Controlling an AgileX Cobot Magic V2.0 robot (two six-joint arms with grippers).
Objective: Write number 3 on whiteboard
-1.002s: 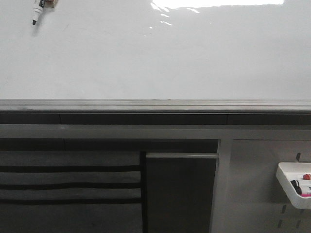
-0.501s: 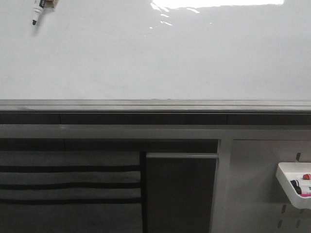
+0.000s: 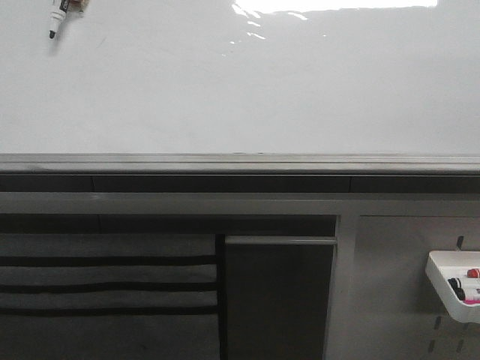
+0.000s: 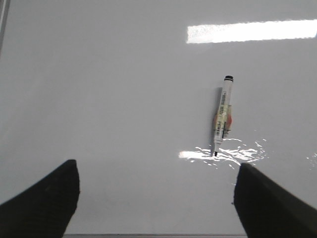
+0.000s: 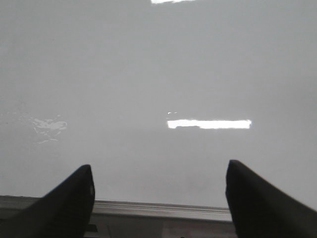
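— Progress first: how much of the digit is on the whiteboard (image 3: 240, 90)?

— None that I can see. The number 3 appears in no view; the board is bare white with glare, so all the writing is left, and so is picking up a marker.

— Where is the marker?

— A marker (image 4: 222, 116) lies flat against the board ahead of the left end effector (image 4: 157, 191), off toward its right finger and well apart from both fingers. In the front view the same marker (image 3: 55, 20) sits at the board's top left corner, tip down.

— What is the left end effector doing?

— Its fingers are spread wide and hold nothing. The right end effector (image 5: 159, 198) is the same: fingers far apart, empty, facing bare board, with the grey ledge (image 5: 158, 209) just below it.

— Anything else around?

— A white tray (image 3: 454, 285) with spare markers hangs on the grey panel low on the right, under the ledge.

— And against a second ago?

— In the front view the marker sits in practically the same place at the top edge, with as much of its body showing. The board, ledge and tray look unchanged.
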